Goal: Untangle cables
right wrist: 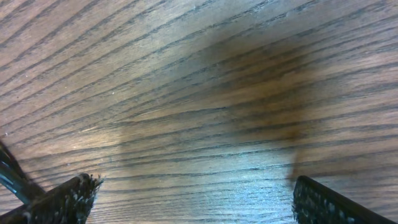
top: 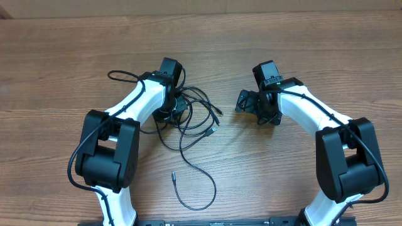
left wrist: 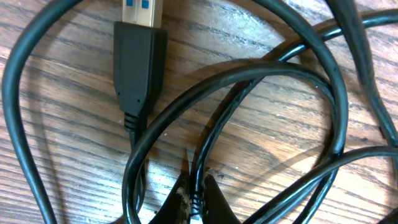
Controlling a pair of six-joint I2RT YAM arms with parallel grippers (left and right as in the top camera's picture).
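A tangle of thin black cables [top: 191,116] lies on the wooden table left of centre, with loops running down to a small plug [top: 174,177] near the front. My left gripper [top: 171,108] is down in the tangle. In the left wrist view its fingers [left wrist: 198,198] are shut on one black cable [left wrist: 205,149], and a black USB plug with a blue tongue [left wrist: 138,59] lies just beyond. My right gripper [top: 248,102] is open and empty right of the tangle, low over bare wood [right wrist: 193,193].
The wooden table [top: 282,169] spreads round both arms. A cable loop [top: 122,76] sticks out at the back left of the tangle. A black cable edge [right wrist: 11,174] shows at the left of the right wrist view.
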